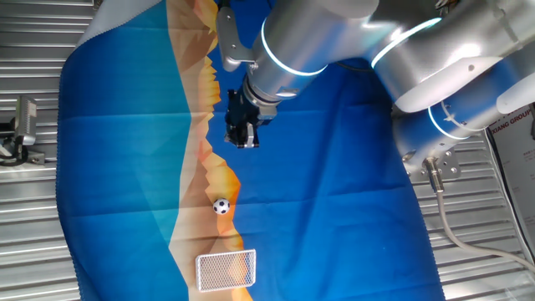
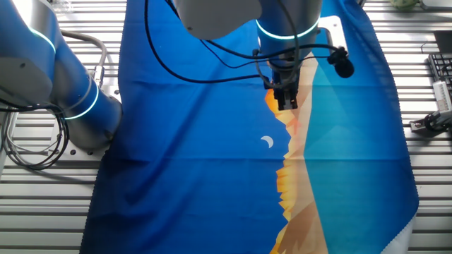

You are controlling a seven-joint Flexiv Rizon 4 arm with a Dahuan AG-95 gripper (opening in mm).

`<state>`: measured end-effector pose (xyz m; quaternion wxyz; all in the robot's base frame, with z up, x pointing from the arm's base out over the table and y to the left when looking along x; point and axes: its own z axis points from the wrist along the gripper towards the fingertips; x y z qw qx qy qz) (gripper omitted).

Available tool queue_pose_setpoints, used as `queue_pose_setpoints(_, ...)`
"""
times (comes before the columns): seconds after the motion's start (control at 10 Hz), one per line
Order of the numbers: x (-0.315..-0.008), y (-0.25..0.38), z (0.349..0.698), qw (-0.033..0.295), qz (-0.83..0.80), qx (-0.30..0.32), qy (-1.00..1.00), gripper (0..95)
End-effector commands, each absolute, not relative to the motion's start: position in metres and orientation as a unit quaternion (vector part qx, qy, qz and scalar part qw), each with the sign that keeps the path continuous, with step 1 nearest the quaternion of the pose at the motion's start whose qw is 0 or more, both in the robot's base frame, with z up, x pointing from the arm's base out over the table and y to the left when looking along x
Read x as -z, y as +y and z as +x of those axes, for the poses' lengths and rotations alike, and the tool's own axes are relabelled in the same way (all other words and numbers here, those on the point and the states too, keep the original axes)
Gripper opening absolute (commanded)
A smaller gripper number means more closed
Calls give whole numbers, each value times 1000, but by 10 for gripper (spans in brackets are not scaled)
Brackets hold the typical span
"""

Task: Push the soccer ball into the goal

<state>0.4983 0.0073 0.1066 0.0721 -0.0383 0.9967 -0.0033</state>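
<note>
The soccer ball point(image 1: 221, 206) is a tiny white ball with black patches, resting on the orange band of the blue cloth point(image 1: 334, 192). The goal point(image 1: 226, 269), a small white-framed mesh box, lies on the cloth just below the ball, near the cloth's lower edge. My gripper point(image 1: 242, 140) hangs above the cloth, up and slightly right of the ball and apart from it, with the fingers together and nothing between them. In the other fixed view the gripper point(image 2: 286, 104) points down over the orange band. The ball and goal are out of sight there.
The cloth point(image 2: 198, 141) covers a slatted metal table point(image 1: 33, 217). The arm's base point(image 2: 78, 106) stands at the cloth's side. A white crescent print point(image 2: 267, 142) marks the cloth. A metal fixture point(image 1: 23, 125) and a cable point(image 1: 451, 226) sit off the cloth.
</note>
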Motion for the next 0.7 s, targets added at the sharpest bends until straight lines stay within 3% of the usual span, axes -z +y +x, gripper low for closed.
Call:
queue_pose_setpoints(0.1,-107,8,499,69,-59,-9,996,0)
queue_pose_setpoints(0.7,-104,11,500,37,-36,-7,999,0)
